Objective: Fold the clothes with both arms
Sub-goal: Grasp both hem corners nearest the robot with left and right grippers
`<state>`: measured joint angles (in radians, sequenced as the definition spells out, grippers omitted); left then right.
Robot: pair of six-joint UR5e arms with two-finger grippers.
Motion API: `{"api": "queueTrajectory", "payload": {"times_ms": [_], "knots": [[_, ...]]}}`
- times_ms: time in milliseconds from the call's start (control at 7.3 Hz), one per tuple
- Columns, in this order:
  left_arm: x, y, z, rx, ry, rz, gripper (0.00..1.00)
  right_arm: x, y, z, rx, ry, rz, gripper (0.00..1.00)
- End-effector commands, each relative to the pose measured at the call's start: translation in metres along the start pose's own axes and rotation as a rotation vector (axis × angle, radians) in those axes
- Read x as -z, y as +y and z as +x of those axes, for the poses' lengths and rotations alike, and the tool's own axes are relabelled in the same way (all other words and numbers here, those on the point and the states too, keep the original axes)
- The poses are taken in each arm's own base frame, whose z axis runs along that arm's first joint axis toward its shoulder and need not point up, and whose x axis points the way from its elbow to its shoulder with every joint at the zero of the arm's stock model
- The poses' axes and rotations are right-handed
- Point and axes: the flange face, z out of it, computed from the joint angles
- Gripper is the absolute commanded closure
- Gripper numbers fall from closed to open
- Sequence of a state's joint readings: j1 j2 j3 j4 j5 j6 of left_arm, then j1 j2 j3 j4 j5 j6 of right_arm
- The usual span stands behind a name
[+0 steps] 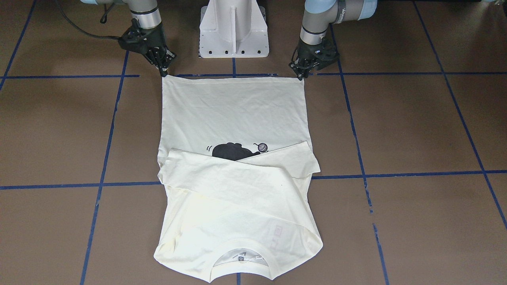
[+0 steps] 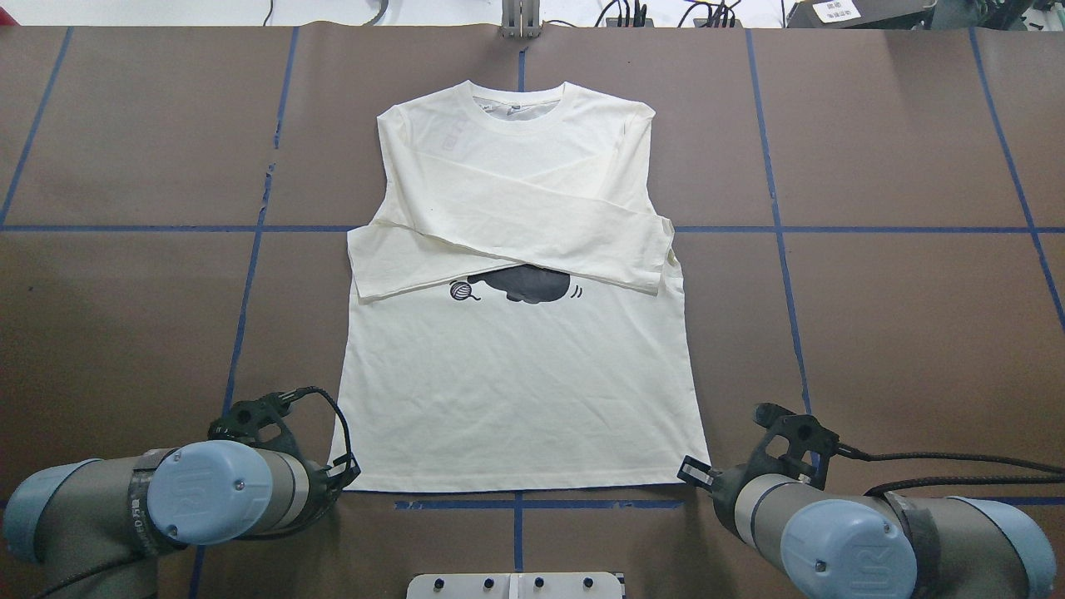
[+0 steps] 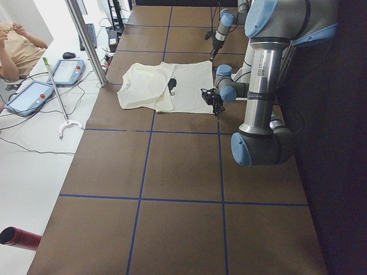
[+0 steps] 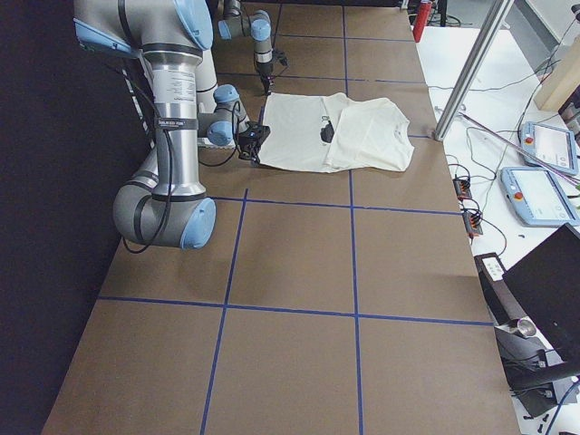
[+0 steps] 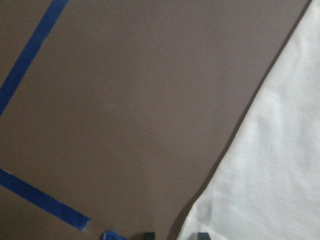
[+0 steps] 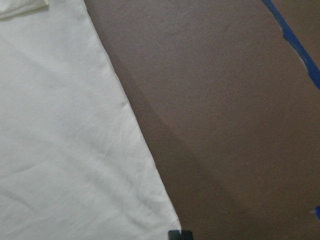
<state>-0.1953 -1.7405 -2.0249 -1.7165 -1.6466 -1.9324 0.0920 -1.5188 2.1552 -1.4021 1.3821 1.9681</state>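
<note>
The cream-white T-shirt [image 1: 237, 118] lies flat and face up on the brown table [image 1: 416, 126]. Both sleeves [image 2: 516, 237] are folded across the chest and hide most of the black cat print [image 2: 528, 285]; the lettering is hidden. The collar is far from the robot, the hem near it. My left gripper [image 2: 348, 474] is at the hem's left corner, its fingertips [image 5: 148, 235] a little apart around that corner. My right gripper [image 2: 695, 472] is at the other hem corner, its tips [image 6: 180, 234] together at the cloth's edge [image 6: 172, 222].
The white pedestal base [image 1: 233, 31] stands between the arms behind the hem. Blue tape lines [image 2: 250, 274] cross the table. Beyond the table's far edge are a metal post [image 3: 86, 43], teach pendants [image 3: 28, 96] and an operator [image 3: 17, 48].
</note>
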Motion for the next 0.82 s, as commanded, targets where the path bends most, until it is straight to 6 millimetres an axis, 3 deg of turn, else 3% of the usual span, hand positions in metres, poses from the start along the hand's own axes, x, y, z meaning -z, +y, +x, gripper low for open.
{"api": "queueTrajectory", "payload": {"times_ms": [0,411,685], "knots": [[0.003,0.002,0.002,-0.002,0.006,-0.008,1.0,-0.001,-0.001,0.001,-0.001,0.002,0.002,1.0],[0.022,0.002,0.006,-0.003,0.039,-0.016,1.0,0.0,-0.001,0.001,-0.001,0.001,0.002,1.0],[0.047,0.004,0.002,-0.003,0.07,-0.028,1.0,0.013,-0.007,-0.003,-0.012,-0.022,-0.002,1.0]]}}
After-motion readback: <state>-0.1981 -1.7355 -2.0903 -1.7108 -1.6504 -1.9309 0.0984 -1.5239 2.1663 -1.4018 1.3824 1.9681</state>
